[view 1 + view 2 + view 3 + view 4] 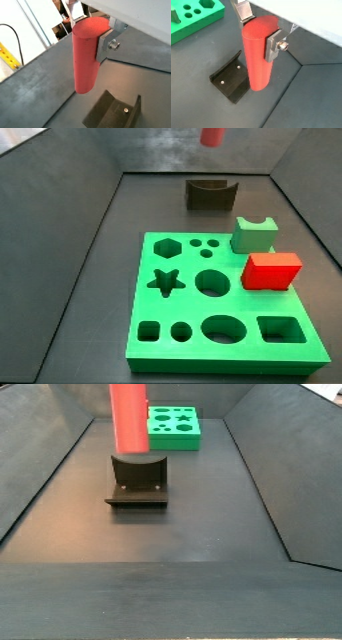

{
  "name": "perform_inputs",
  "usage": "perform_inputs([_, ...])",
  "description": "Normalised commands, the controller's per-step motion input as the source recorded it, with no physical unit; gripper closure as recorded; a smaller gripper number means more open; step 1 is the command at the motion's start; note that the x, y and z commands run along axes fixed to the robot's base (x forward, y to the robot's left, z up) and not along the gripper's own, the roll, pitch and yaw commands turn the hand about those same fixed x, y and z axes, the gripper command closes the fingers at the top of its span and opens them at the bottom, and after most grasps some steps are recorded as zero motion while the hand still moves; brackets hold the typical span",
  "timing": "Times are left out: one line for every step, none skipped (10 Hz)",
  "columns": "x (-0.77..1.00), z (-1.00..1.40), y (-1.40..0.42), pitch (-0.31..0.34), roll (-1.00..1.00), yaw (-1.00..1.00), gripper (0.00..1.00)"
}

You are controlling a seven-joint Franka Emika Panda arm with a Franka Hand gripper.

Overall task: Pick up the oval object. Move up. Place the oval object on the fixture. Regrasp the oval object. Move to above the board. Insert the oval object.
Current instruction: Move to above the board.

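My gripper [91, 29] is shut on the oval object [86, 60], a smooth salmon-red peg hanging upright with its top end between the silver fingers [272, 46]. In both side views only the peg's lower part shows [213, 136] [128, 419]; the gripper itself is above the frame. The peg hangs high over the floor, above the fixture [210, 194], a dark block with a curved notch [138, 484] [231, 80] [117, 112], and does not touch it. The bright green board [181, 303] with cut-out holes lies near the fixture [174, 426] [194, 20].
A light green notched block [255, 234] and a red cube [273, 270] stand on the board's right side. Sloping dark grey walls [54, 474] enclose the floor. A yellow strip and a black cable [8, 50] lie outside the wall.
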Motion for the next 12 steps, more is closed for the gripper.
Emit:
perform_inputs([0.03,1.0,0.08,0.12,-0.09,0.03,1.0])
perform_inputs([0.03,0.92,0.05,0.127,-0.1,0.02,1.0])
perform_inputs([0.04,0.82,0.04,0.126,-0.1,0.02,1.0])
perform_inputs([0.03,0.61,0.02,0.126,-0.1,0.02,1.0])
perform_inputs([0.03,0.46,0.01,0.124,-0.1,0.02,1.0])
perform_inputs([0.02,0.26,0.0,0.126,-0.09,0.02,1.0])
perform_inputs([0.03,0.17,0.0,0.127,-0.09,0.02,1.0])
perform_inputs([-0.5,-0.04,-1.0,0.047,-0.24,1.0,1.0])
perform_inputs([-0.5,-0.04,-1.0,0.042,-0.24,1.0,1.0])
perform_inputs([-0.51,-0.04,-1.0,0.015,-0.23,1.0,1.0])
perform_inputs([-0.51,-0.04,-1.0,0.005,-0.23,1.0,1.0])
perform_inputs([-0.52,-0.03,-1.0,-0.016,-0.23,1.0,1.0])
